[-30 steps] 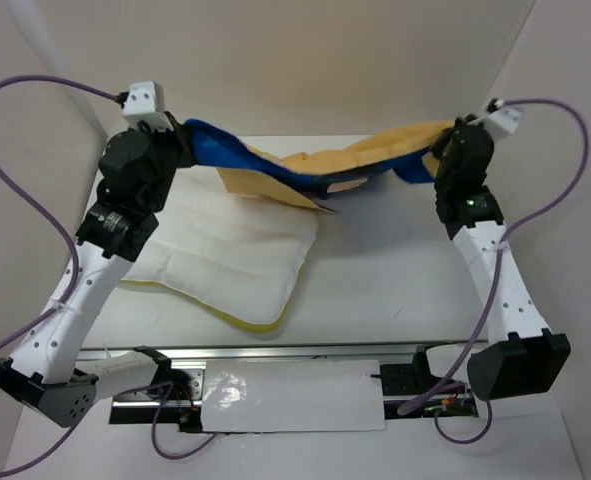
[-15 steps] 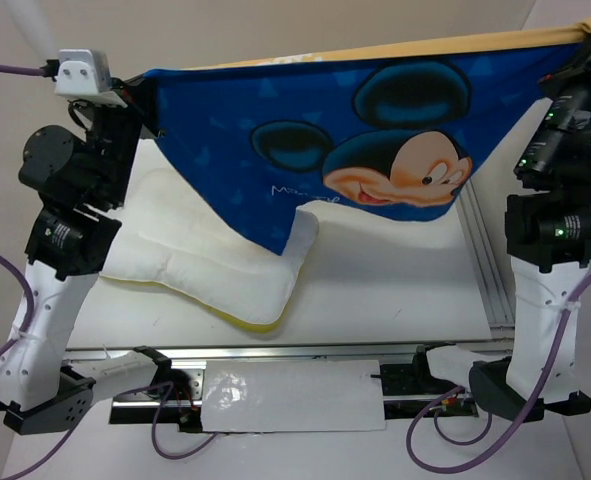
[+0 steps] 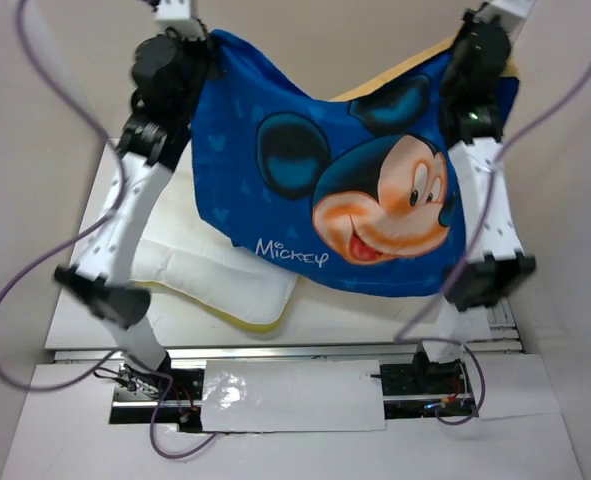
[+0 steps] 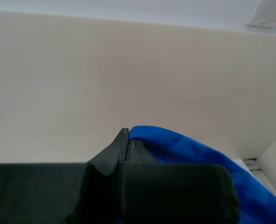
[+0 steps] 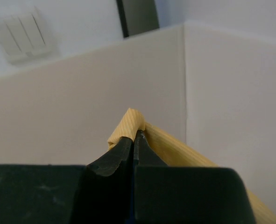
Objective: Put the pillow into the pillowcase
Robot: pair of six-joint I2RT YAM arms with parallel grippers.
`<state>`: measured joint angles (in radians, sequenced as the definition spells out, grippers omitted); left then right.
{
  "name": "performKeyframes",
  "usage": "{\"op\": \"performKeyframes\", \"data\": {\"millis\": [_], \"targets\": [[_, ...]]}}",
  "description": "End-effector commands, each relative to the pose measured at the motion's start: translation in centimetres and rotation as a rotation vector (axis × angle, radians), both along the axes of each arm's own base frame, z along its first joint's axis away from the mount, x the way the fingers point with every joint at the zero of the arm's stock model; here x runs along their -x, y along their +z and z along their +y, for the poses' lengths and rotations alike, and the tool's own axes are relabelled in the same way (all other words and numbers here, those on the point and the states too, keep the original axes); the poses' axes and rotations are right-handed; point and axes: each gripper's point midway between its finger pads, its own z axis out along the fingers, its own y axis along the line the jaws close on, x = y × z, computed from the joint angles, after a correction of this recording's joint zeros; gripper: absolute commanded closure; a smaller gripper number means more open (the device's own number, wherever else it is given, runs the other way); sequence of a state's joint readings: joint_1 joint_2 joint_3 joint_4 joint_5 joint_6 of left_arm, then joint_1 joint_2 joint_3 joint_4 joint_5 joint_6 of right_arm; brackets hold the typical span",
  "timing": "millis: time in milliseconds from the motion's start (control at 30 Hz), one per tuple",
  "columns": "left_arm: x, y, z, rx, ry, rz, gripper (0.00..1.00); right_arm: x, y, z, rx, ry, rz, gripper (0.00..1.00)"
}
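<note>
The pillowcase (image 3: 355,190) hangs spread between both raised arms, its royal blue Mickey Mouse side facing the top camera and its mustard-orange side showing at the top edge. My left gripper (image 3: 203,40) is shut on its upper left corner, which shows blue in the left wrist view (image 4: 184,144). My right gripper (image 3: 467,30) is shut on its upper right corner, which shows orange in the right wrist view (image 5: 128,122). The white pillow (image 3: 210,275) with a yellow edge lies flat on the table below, its right half hidden behind the hanging cloth.
The white table (image 3: 85,320) is enclosed by beige walls on the left, back and right. A metal rail with a white plate (image 3: 290,395) runs along the near edge by the arm bases. Purple cables loop beside both arms.
Both arms have lifted the pillowcase higher. The cloth went from a twisted bundle to a hanging sheet with the Mickey face fully shown. The pillow has not moved.
</note>
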<state>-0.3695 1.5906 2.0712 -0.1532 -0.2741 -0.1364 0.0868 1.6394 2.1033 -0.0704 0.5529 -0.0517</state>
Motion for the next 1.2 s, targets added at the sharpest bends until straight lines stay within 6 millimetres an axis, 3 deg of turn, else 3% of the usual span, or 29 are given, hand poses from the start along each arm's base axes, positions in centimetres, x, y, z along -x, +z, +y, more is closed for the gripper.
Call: {"op": "performKeyframes", "data": {"millis": [0, 33, 67, 100, 133, 167, 233, 300, 333, 367, 400, 433, 567, 600, 633, 667, 700, 733, 767, 800, 833, 867, 900, 933, 1033, 1067, 1100, 1133, 1167], "targets": [[-6.0, 0.1, 0.6, 0.121, 0.026, 0.004, 1.0, -4.2, 1.1, -0.1, -0.042, -0.015, -0.069, 1.0], [-9.8, -2.4, 0.8, 0.128, 0.022, 0.045, 1.0, -7.8, -1.3, -0.1, -0.046, -0.033, -0.038, 1.0], [-8.8, 1.7, 1.0, 0.184, -0.017, -0.054, 1.0, -7.8, -0.1, -0.6, -0.039, -0.071, -0.079, 1.0], [-9.0, 2.9, 0.4, 0.193, -0.073, -0.107, 1.0, -6.4, 2.7, -1.2, -0.044, -0.102, -0.173, 1.0], [-8.5, 4.4, 0.7, 0.211, -0.091, -0.159, 1.0, -6.3, 3.8, -1.7, -0.05, -0.143, -0.271, 1.0], [-8.8, 4.0, 0.7, 0.228, -0.115, -0.166, 1.0, -5.2, 4.8, -2.4, -0.026, -0.197, -0.306, 1.0], [-7.1, 6.7, 1.3, 0.263, -0.139, -0.257, 1.0, -2.2, 8.0, -2.5, -0.028, -0.193, -0.412, 1.0], [-4.7, 9.4, 1.5, 0.277, -0.162, -0.319, 1.0, -1.2, 8.7, -2.3, -0.007, -0.178, -0.423, 1.0], [-4.2, 9.7, 1.4, 0.271, -0.173, -0.319, 1.0, 1.7, 10.9, -2.3, -0.005, -0.166, -0.473, 1.0], [-3.2, 10.6, 1.6, 0.287, -0.181, -0.335, 1.0, 2.6, 11.4, -2.3, 0.001, -0.158, -0.486, 1.0], [-1.9, 10.9, 1.4, 0.289, -0.208, -0.336, 1.0, 2.3, 10.5, -2.3, 0.018, -0.167, -0.451, 1.0], [-1.5, 11.1, 1.5, 0.29, -0.209, -0.347, 1.0, 4.5, 11.9, -2.5, 0.016, -0.173, -0.497, 1.0], [-1.1, 10.0, 0.4, 0.291, -0.249, -0.279, 1.0, 3.7, 9.7, -3.3, 0.056, -0.219, -0.356, 1.0], [-3.0, 6.1, -1.0, 0.271, -0.294, -0.196, 1.0, 3.5, 8.7, -3.5, 0.068, -0.237, -0.315, 1.0], [-2.9, 4.4, -1.9, 0.274, -0.324, -0.17, 1.0, 0.7, 3.8, -3.4, 0.087, -0.24, -0.178, 1.0], [-0.3, 4.8, -2.4, 0.272, -0.356, -0.192, 1.0, 3.0, 4.3, -3.7, 0.072, -0.249, -0.223, 1.0], [-2.1, -1.9, -3.4, 0.235, -0.346, -0.067, 1.0, 3.0, 2.4, -3.7, 0.07, -0.243, -0.198, 1.0], [-1.7, -3.6, -3.8, 0.225, -0.343, -0.063, 1.0, 1.1, -4.6, -3.7, 0.067, -0.24, -0.064, 1.0], [0.9, -4.1, -4.7, 0.202, -0.371, -0.072, 1.0, 4.0, -4.5, -3.8, 0.035, -0.227, -0.103, 1.0], [0.3, -11.8, -5.4, 0.164, -0.348, 0.066, 1.0, 4.5, -6.5, -3.9, -0.031, -0.2, -0.117, 1.0], [0.5, -14.4, -4.9, 0.147, -0.295, 0.091, 1.0, 4.1, -13.4, -3.9, -0.042, -0.197, 0.009, 0.98], [1.4, -17.0, -5.8, 0.145, -0.292, 0.13, 1.0, 6.4, -13.6, -3.8, -0.069, -0.177, -0.02, 0.93], [2.5, -22.5, -5.4, 0.126, -0.261, 0.224, 1.0, 6.9, -15.9, -3.5, -0.09, -0.154, 0.01, 0.89], [3.1, -25.0, -5.2, 0.149, -0.235, 0.276, 1.0, 7.0, -20.4, -3.3, -0.124, -0.125, 0.08, 0.87], [7.3, -32.5, -6.8, 0.171, -0.291, 0.438, 1.0, 9.9, -24.9, -3.7, -0.257, -0.156, 0.168, 0.79], [8.9, -33.8, -8.2, 0.161, -0.347, 0.471, 1.0, 11.5, -27.3, -4.1, -0.295, -0.203, 0.249, 0.79], [10.0, -35.0, -8.8, 0.149, -0.368, 0.492, 1.0, 12.1, -26.8, -4.5, -0.339, -0.23, 0.202, 0.79], [11.2, -36.3, -9.4, 0.142, -0.386, 0.534, 1.0, 13.0, -29.1, -4.8, -0.355, -0.275, 0.286, 0.79], [11.8, -37.5, -8.7, 0.128, -0.339, 0.553, 1.0, 13.8, -29.1, -5.2, -0.387, -0.311, 0.273, 0.58]]}}
